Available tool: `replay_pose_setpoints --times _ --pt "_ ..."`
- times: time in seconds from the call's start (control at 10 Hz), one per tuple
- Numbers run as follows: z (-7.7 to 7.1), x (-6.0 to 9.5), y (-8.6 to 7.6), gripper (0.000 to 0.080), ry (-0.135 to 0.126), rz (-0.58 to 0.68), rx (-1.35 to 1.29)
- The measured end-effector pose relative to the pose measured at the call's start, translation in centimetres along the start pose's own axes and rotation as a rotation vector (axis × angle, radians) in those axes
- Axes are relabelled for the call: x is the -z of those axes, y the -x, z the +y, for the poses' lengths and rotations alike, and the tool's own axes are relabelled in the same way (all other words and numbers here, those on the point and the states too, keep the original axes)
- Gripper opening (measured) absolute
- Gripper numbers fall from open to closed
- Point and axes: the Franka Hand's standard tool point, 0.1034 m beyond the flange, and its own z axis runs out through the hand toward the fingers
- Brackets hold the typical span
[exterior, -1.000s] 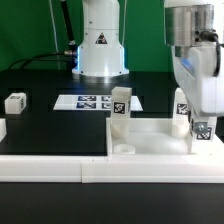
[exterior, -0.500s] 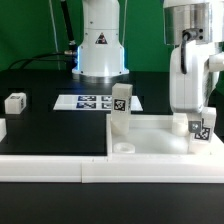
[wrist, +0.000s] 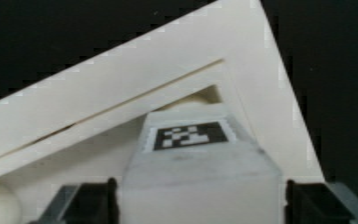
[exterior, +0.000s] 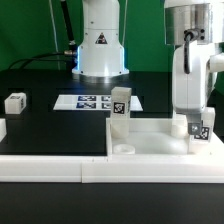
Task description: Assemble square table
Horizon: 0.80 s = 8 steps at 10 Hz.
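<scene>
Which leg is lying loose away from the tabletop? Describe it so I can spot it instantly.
Start at the marker board on the black table in front of the robot base. Look toward the exterior view's left: the loose leg lies alone there, a small white tagged block, unlike the upright leg at the tabletop.

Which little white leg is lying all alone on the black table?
The leg at the exterior view's left. The other three visible legs stand on the square table: two at its back corners, one under the fingers.
</scene>
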Motion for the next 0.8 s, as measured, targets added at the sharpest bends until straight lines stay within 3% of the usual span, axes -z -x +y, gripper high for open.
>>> replay_pose_setpoints --times 0.1,0.2,0.4,0.5,0.8 --pt "0.0 0.0 0.0 0.0601 0.0 0.0 0.001" --pt "-0.2 0.3 0.1 0.0635 -0.006 -0.003 0.026" --pt "0.0 3.5 -0.9 0.0645 -0.041 -0.04 0.089" --pt "-0.2 4.4 -1.6 0.0645 -0.047 -0.042 0.105" --pt "-1.3 5.3 -1.9 0.0649 -0.05 -0.043 0.123"
